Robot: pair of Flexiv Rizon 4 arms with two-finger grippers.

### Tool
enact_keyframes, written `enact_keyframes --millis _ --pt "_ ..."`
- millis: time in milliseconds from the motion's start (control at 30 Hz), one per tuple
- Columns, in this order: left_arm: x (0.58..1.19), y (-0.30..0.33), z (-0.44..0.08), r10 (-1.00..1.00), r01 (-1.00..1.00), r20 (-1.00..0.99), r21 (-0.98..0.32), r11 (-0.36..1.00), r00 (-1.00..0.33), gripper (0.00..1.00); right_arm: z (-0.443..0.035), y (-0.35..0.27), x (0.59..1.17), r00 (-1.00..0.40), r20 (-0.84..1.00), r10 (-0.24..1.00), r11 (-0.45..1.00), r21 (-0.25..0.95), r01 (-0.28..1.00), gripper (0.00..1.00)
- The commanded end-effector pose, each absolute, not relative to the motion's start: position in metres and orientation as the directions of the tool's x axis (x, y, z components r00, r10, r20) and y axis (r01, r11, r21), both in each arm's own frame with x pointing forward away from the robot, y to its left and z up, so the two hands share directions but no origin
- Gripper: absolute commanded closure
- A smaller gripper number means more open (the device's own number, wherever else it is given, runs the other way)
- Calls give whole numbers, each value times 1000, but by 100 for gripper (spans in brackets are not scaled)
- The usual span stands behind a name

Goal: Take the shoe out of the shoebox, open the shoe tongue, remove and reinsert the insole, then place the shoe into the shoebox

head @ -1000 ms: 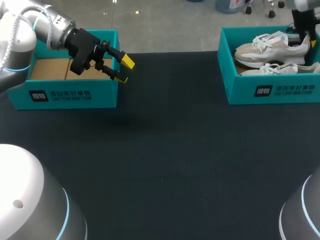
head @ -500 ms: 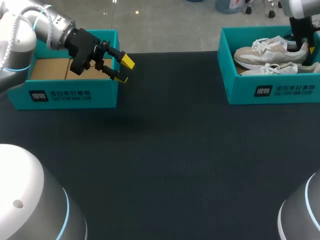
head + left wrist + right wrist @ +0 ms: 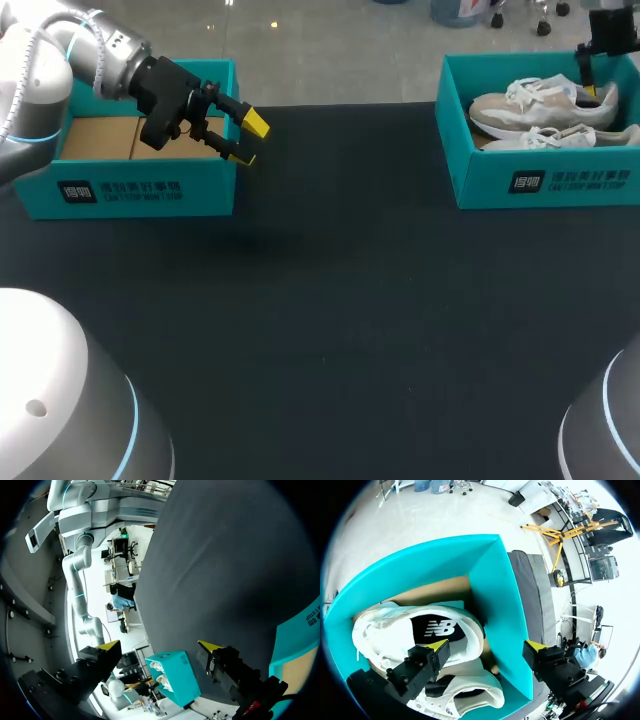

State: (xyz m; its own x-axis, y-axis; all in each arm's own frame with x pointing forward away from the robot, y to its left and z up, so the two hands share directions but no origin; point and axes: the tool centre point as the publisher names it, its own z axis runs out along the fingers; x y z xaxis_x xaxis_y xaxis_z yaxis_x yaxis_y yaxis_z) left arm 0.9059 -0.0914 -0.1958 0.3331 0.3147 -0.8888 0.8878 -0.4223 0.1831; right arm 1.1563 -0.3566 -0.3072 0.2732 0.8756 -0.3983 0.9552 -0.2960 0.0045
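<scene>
A: Head view first. Where do our sneakers sit?

B: Both lie in the teal shoebox [image 3: 540, 180], side by side. The far sneaker [image 3: 540, 103] runs lengthwise along the shoebox's back wall, its heel towards our right claw [image 3: 592, 75], which hangs just above that heel end. From here we cannot tell how its fingers stand. Our left claw [image 3: 245, 140] hangs wide and empty past the near corner of the other teal box [image 3: 130, 190], well apart from the shoebox across the dark worktop [image 3: 340, 330].

A: Left wrist view?

B: Only worktop between our spread yellow tips, with the shoebox [image 3: 176, 677] small and far ahead.

A: Right wrist view?

B: Our right claw [image 3: 485, 647] stands wide, gripping nothing. The sneaker's heel and collar [image 3: 440, 630] lie directly beneath and between the tips. So the right arm is much the nearer. Shoes boxed suits either end of the job.
</scene>
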Motion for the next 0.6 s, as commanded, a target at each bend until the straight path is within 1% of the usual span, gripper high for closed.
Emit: enact_keyframes --millis 33,200,433,600 --pt "906 -91 -196 316 887 -888 184 -424 335 0 -272 -335 1100 254 -363 896 -239 85 967 0" --pt "906 -91 -196 316 887 -888 184 -424 335 0 -249 -319 1078 230 -321 919 -209 98 973 0" --pt "906 -91 -196 316 887 -888 184 -424 335 0 -211 -302 1040 253 -241 937 -219 158 963 0" --pt "906 -91 -196 316 887 -888 184 -424 335 0 -197 -286 1007 235 -187 954 -202 176 963 0"
